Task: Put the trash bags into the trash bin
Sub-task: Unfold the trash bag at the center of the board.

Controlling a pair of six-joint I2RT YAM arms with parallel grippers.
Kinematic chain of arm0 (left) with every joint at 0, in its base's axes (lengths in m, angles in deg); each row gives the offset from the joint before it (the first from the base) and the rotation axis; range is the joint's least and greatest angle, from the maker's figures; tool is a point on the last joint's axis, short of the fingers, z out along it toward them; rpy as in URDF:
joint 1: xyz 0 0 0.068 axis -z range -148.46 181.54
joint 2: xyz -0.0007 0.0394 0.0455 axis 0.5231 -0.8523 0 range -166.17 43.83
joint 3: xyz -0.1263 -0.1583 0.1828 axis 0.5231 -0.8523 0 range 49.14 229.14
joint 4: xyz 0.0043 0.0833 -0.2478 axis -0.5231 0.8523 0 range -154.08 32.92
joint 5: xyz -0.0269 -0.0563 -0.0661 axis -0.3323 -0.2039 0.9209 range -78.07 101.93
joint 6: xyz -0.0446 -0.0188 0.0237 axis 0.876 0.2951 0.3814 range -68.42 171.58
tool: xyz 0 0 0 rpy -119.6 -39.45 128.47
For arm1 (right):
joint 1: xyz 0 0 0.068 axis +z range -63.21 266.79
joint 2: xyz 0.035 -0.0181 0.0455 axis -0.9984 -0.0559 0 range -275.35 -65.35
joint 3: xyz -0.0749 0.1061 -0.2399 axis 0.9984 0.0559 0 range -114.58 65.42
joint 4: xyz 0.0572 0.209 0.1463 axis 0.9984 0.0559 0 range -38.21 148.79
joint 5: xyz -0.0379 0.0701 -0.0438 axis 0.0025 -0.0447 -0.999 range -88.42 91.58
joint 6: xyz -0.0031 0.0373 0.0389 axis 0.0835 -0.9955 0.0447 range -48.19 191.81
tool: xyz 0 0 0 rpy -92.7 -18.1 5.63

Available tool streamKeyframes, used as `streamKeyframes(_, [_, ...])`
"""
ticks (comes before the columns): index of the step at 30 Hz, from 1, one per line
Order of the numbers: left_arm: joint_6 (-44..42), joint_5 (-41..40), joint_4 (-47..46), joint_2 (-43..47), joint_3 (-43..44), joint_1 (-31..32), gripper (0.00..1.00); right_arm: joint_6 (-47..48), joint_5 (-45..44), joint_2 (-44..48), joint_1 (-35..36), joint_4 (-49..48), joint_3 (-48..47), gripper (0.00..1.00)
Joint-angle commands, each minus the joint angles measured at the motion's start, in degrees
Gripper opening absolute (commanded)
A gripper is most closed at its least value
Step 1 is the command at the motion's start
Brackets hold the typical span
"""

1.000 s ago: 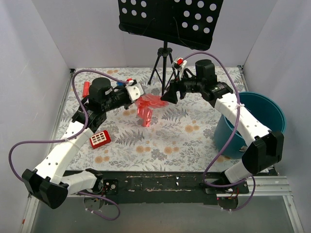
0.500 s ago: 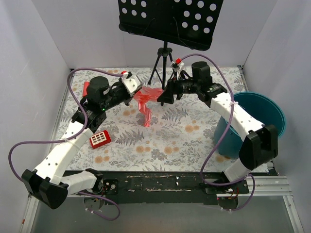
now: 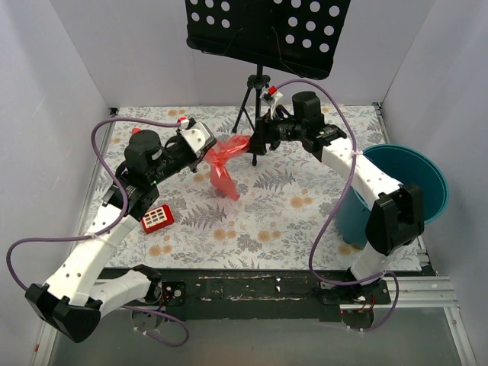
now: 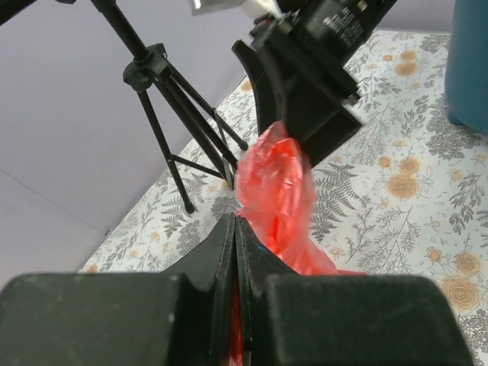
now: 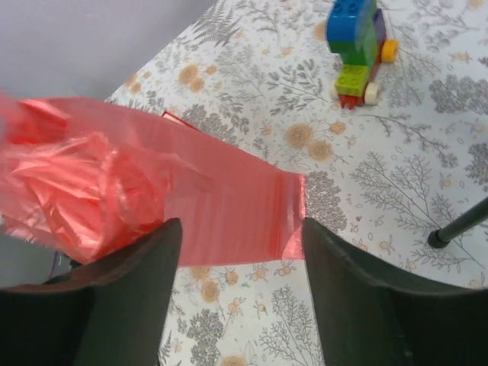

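The trash bag [image 3: 226,162], thin crinkly red-pink film, hangs above the flowered table between my two grippers. My left gripper [image 3: 210,149] is shut on its left end; in the left wrist view red film shows pinched between the closed jaws [image 4: 234,223], and the bag [image 4: 276,191] bunches just beyond. My right gripper [image 3: 255,145] meets the bag's right end. In the right wrist view its fingers stand apart [image 5: 240,229] with the flat film [image 5: 206,206] spanning the gap past the tips. The teal trash bin [image 3: 412,187] stands at the right edge, behind the right arm.
A black music stand on a tripod [image 3: 258,95] rises right behind the bag. A small red block with white squares [image 3: 156,219] lies under the left arm. A toy of blue and green bricks [image 5: 357,46] sits on the table. White walls close three sides.
The left gripper rose and moved back with the bag, lifting it higher above the table. The right gripper closed in on the bag's end and its jaws narrowed somewhat.
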State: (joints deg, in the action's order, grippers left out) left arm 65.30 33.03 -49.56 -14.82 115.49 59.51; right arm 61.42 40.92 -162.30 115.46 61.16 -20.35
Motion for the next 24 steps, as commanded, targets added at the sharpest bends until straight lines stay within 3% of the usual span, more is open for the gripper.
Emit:
streamKeyframes(1, [0.09,-3.96,-1.07,0.91,-1.48,0.25,0.00,-0.42,10.38,5.88,-0.36,-1.45,0.26,0.82])
streamKeyframes(11, [0.52,-3.70,-3.71,0.73,-2.36,0.25,0.00,-4.72,24.64,6.42,-1.51,-4.53,1.84,0.87])
streamKeyframes(15, [0.00,-4.14,-3.45,0.82,-2.27,0.33,0.00,-5.25,19.49,5.71,-2.29,-4.62,0.79,0.88])
streamKeyframes(20, [0.08,-4.49,-3.19,1.17,-2.19,0.33,0.00,-6.75,21.40,4.84,-3.18,-6.20,-1.50,0.88])
streamKeyframes(24, [0.35,-4.41,-3.62,0.82,-1.48,0.33,0.00,-6.22,17.02,4.31,-2.65,-5.41,0.26,0.87])
